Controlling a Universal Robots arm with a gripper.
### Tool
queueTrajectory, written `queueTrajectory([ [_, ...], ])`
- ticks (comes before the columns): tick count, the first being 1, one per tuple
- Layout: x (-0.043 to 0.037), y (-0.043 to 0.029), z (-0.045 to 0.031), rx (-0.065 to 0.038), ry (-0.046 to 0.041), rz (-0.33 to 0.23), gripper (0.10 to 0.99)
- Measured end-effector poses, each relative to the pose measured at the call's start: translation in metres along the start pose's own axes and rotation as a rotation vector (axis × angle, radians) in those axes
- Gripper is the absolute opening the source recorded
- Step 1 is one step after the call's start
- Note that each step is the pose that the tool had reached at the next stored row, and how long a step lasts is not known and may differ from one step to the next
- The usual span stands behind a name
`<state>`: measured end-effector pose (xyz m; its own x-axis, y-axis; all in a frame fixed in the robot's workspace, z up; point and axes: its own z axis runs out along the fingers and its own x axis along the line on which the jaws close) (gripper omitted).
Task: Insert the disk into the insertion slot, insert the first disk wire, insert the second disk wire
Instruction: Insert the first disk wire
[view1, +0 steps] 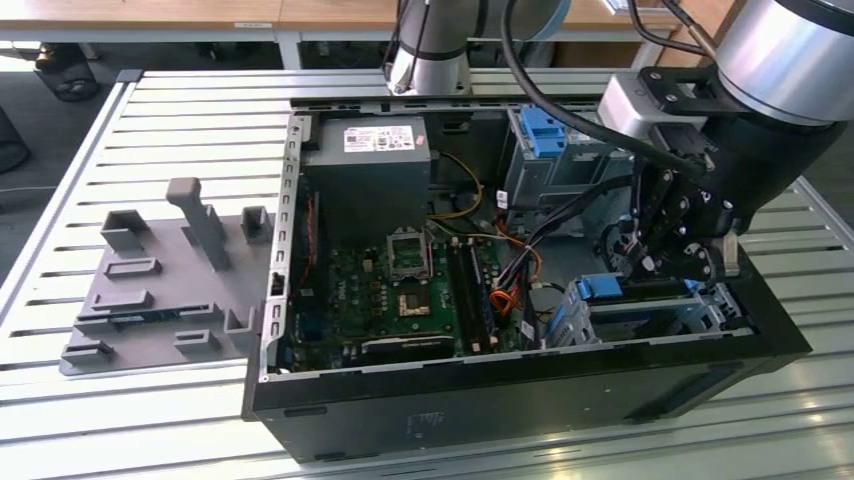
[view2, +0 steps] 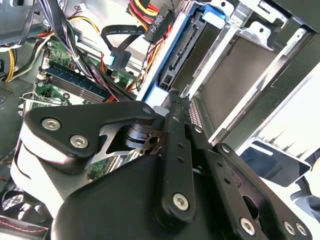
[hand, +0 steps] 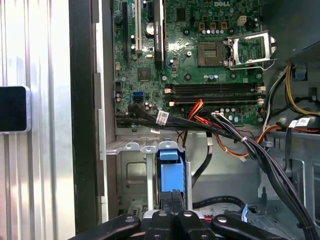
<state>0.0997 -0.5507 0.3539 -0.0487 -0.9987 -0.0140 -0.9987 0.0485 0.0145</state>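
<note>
The disk (view1: 607, 288), in its bright blue carrier, sits on edge inside the insertion slot (view1: 667, 318), a light grey metal cage at the case's corner on the exterior view's right. My gripper (view1: 657, 272) reaches down onto it. In the first wrist view my gripper (hand: 172, 197) is shut, its tips against the end of the disk (hand: 170, 170). The second wrist view shows my gripper (view2: 172, 97) just behind the socket end of the disk (view2: 200, 45); no plug sits there. A black flat disk wire (view2: 117, 45) and a red-yellow disk wire (view2: 155, 20) hang loose beside it.
The open black case (view1: 534, 385) holds a green motherboard (view1: 400, 290), a grey power supply (view1: 367, 150) and a taller bay with a blue latch (view1: 541, 135). Black cable bundles (hand: 225, 131) cross beside the slot. A grey fixture plate (view1: 160, 290) lies on the slatted table.
</note>
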Motion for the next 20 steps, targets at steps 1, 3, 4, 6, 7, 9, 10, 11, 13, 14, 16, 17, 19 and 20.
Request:
queueTrajectory([
  [1,0.0000,0.0000,-0.0008,0.000,-0.0001,0.000,0.122],
  [3,0.0000,-0.0005,-0.0018,0.001,-0.0003,0.000,0.122],
  [4,-0.0001,-0.0011,-0.0020,0.001,-0.0001,0.000,0.122],
  [6,-0.0002,-0.0031,-0.0022,0.001,0.0000,0.000,0.122],
  [7,-0.0003,-0.0045,-0.0022,0.001,-0.0001,0.000,0.122],
  [9,-0.0005,-0.0079,-0.0022,0.001,0.0000,0.000,0.122],
  [10,-0.0006,-0.0095,-0.0023,0.001,-0.0001,0.000,0.122],
  [11,-0.0006,-0.0111,-0.0023,0.001,-0.0001,0.000,0.122],
  [13,-0.0009,-0.0146,-0.0023,0.001,-0.0001,0.000,0.122],
  [14,-0.0009,-0.0165,-0.0023,0.001,-0.0001,0.000,0.122],
  [16,-0.0011,-0.0197,-0.0024,0.001,-0.0001,0.000,0.122],
  [17,-0.0012,-0.0211,-0.0024,0.001,-0.0001,0.000,0.122],
  [19,-0.0013,-0.0231,-0.0024,0.001,-0.0001,0.000,0.122],
  [20,-0.0014,-0.0236,-0.0025,0.001,-0.0001,0.000,0.122],
])
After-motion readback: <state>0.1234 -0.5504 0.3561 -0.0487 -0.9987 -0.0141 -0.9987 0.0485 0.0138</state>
